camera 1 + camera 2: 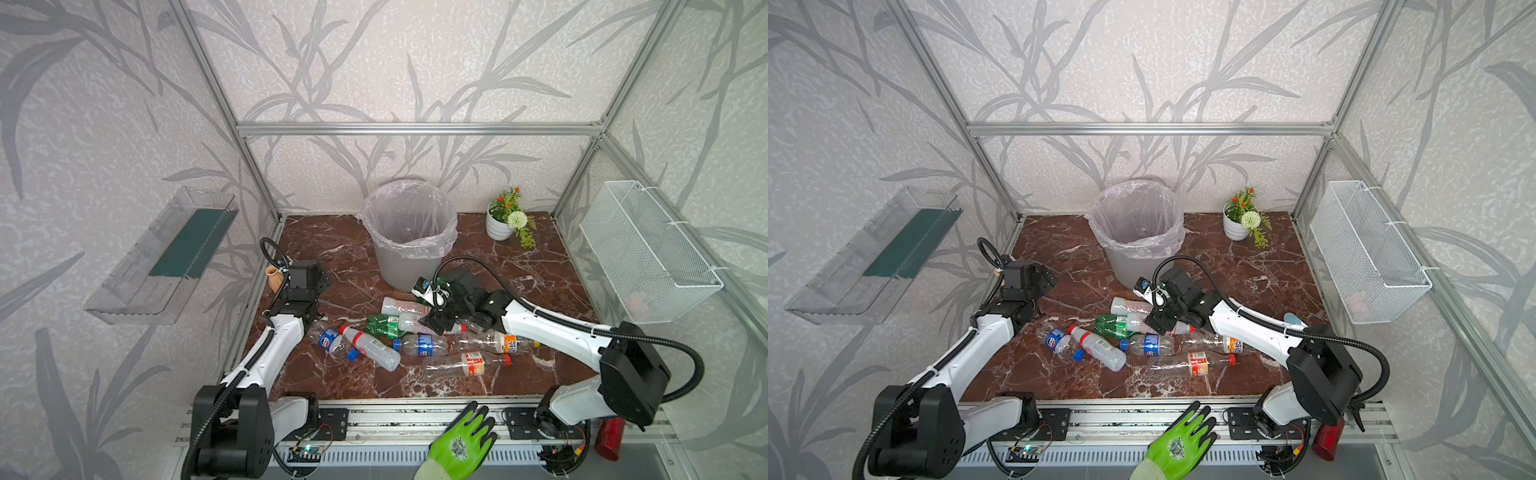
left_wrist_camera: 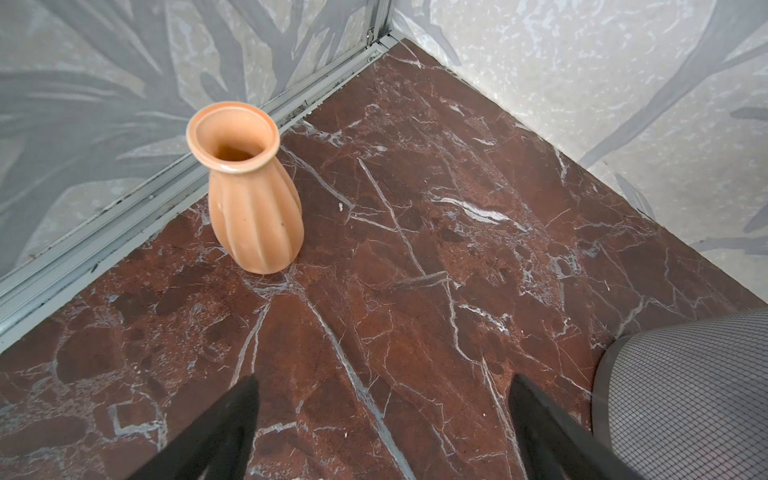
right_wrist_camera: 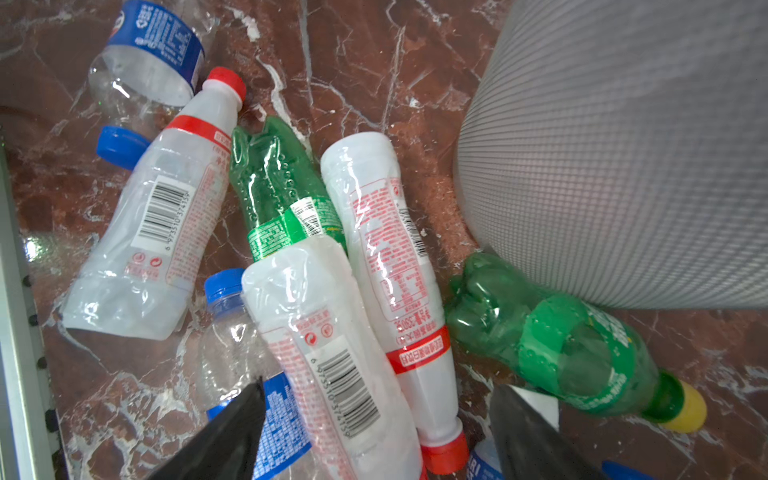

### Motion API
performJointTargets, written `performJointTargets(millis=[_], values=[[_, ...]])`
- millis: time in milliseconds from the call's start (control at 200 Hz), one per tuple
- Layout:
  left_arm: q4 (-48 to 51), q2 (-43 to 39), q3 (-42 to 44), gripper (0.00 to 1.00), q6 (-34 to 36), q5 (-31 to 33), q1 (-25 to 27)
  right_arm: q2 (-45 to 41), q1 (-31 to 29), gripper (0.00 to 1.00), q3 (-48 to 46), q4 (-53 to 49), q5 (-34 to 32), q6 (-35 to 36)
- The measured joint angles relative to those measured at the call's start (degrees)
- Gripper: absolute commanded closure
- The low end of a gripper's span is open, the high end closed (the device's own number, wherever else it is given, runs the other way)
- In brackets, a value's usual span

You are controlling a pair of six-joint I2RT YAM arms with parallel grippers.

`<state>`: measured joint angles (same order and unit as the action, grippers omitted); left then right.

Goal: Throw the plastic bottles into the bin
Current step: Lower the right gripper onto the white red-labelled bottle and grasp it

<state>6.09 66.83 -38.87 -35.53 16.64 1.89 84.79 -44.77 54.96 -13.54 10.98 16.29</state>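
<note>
Plastic bottles lie heaped on the bench just beside the bin, none thrown in yet. Right hand hangs over the milky ones, fingers apart, probably to pick one. Left hand, also apart and empty, hangs near the vase.

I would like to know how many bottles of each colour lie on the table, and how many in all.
Milky white bottles: 3
Green bottles: 2
Clear bottles with a blue label: 2
Clear bottles with an orange label: 2
Total: 9
A blue-labelled scrap, mostly hidden, may be one more.
</note>
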Motion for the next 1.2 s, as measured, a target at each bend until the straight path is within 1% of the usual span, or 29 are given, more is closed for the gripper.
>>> performJointTargets(millis=[210, 375, 625, 845, 1035, 1130, 1200], values=[[1.55, 0.00, 0.00, 0.06, -0.72, -0.02, 0.00, 3.19, -1.05, 0.16, 1.62, -2.21, 2.10, 3.32], [2.67, -0.02, 0.00, 0.05, -1.16, -0.02, 0.00, 6.69, -1.05, 0.19, 2.67, -3.87, 2.91, 5.66], [3.41, -1.03, 0.00, 0.05, -1.55, 0.00, 0.00, 13.00, -1.05, 0.22, 8.04, -7.52, 2.60, 9.11], [4.00, -1.22, 0.00, 0.05, -1.53, 0.13, -0.02, 15.93, -1.09, 0.30, 10.69, -9.35, 2.38, 11.96], [4.81, -1.22, 0.00, 0.05, -1.53, 0.42, -0.02, 16.92, -1.09, 0.45, 11.78, -11.17, 2.29, 13.99], [5.01, -1.22, 0.00, 0.04, -1.53, 0.42, -0.02, 16.87, -1.09, 0.46, 11.78, -11.47, 2.34, 14.25], [5.20, -1.22, 0.00, 0.05, -1.55, 0.44, -0.02, 16.74, -1.09, 0.48, 11.78, -11.58, 2.34, 14.23]])
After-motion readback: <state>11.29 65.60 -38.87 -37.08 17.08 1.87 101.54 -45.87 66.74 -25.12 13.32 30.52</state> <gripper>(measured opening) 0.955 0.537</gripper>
